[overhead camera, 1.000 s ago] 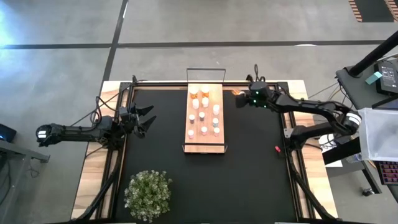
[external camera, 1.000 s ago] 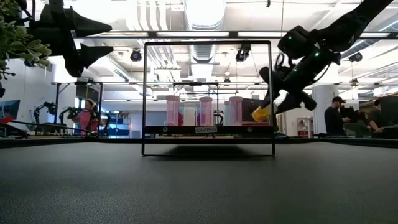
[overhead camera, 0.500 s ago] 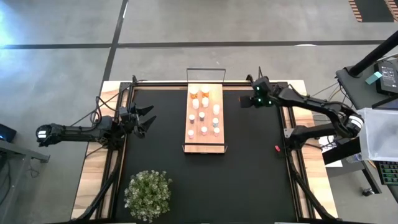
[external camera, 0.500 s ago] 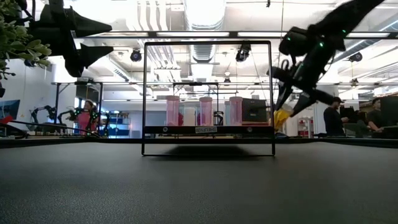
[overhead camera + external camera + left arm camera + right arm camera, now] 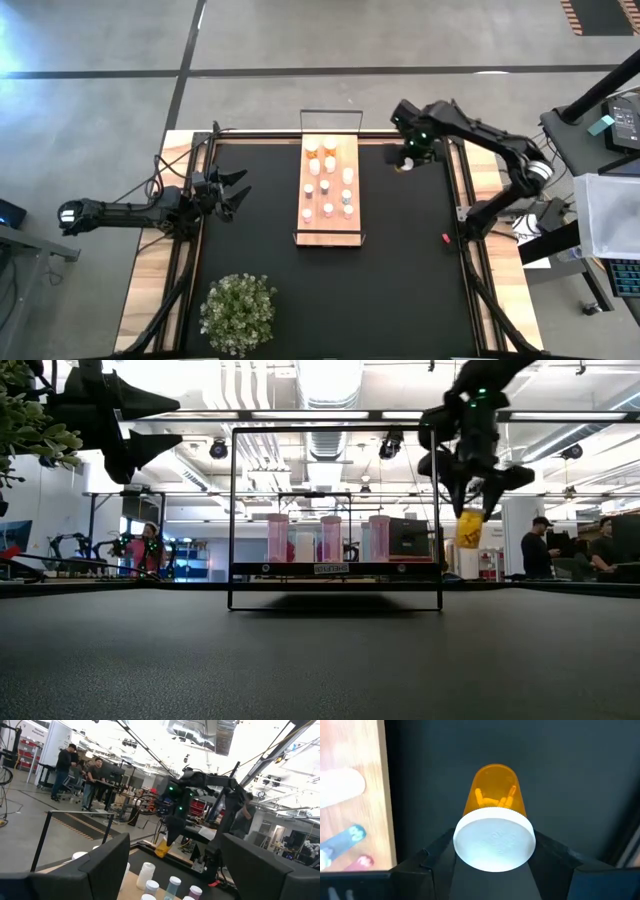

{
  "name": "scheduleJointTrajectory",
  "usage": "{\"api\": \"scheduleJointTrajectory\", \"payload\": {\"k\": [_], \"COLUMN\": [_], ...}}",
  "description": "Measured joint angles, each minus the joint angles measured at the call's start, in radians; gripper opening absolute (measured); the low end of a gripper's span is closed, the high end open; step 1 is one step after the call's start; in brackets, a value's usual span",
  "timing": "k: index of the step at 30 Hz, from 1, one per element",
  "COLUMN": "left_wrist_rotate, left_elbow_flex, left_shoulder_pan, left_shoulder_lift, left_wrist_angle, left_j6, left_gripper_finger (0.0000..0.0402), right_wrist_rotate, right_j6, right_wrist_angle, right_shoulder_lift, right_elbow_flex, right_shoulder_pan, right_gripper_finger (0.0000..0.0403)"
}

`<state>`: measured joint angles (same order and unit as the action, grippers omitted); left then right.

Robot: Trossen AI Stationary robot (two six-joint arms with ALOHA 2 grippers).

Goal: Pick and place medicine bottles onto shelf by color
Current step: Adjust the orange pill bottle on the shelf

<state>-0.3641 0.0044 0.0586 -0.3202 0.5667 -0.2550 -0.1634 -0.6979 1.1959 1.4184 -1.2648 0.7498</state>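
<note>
The light-wood shelf [image 5: 353, 225] lies along the middle of the black mat, and several small bottles [image 5: 328, 185] stand on it: white, pink, pale blue and orange. In the low view they stand inside the black frame [image 5: 335, 540]. My right gripper [image 5: 405, 160] is just right of the shelf's far end, above the mat, shut on an orange bottle with a white cap [image 5: 494, 790]. That bottle also shows in the low view [image 5: 468, 528] and the left wrist view [image 5: 162, 847]. My left gripper [image 5: 235, 190] waits open and empty above the mat's left edge. My right gripper pinches the orange bottle's white cap [image 5: 462, 845] between its two fingers, one on each side of the cap. The fingers [image 5: 468, 485] come from above, pointing down. The bottle hangs upright below them, cap up, clear of the mat.
A potted plant [image 5: 238, 310] stands at the near left corner. A small red thing [image 5: 445, 239] lies on the mat near its right edge. The shelf's black wire frame [image 5: 330, 112] rises at its far end. People stand in the room behind the table [image 5: 540, 545].
My right gripper has gone a little toward the table's right edge and up, and has tipped from a slant to pointing straight down. The orange bottle has gone with it, from tilted to hanging upright, clear of the mat. The gripper has stayed shut on it.
</note>
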Motion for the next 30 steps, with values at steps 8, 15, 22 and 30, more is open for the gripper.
{"api": "scheduleJointTrajectory", "payload": {"k": [8,15,22,30], "left_wrist_rotate": [0.0,0.0,0.0,0.0], "left_elbow_flex": [0.0,0.0,0.0,0.0], "left_shoulder_pan": [0.0,0.0,0.0,0.0], "left_shoulder_lift": [0.0,0.0,0.0,0.0], "left_wrist_angle": [0.0,0.0,0.0,0.0], "left_j6": [0.0,0.0,0.0,0.0], "left_gripper_finger": [0.0295,0.0295,0.0295,0.0295], "right_wrist_rotate": [-0.083,-0.16,-0.181,-0.186], "right_j6": [-0.003,-0.219,-0.541,-0.71], "right_wrist_angle": [0.179,0.182,0.1,-0.051], "right_shoulder_lift": [0.21,0.337,0.37,0.368], "right_elbow_flex": [-0.239,-0.357,-0.418,-0.436], "right_shoulder_pan": [-0.001,-0.001,-0.001,-0.025], "right_gripper_finger": [0.0203,0.0203,0.0203,0.0203]}}
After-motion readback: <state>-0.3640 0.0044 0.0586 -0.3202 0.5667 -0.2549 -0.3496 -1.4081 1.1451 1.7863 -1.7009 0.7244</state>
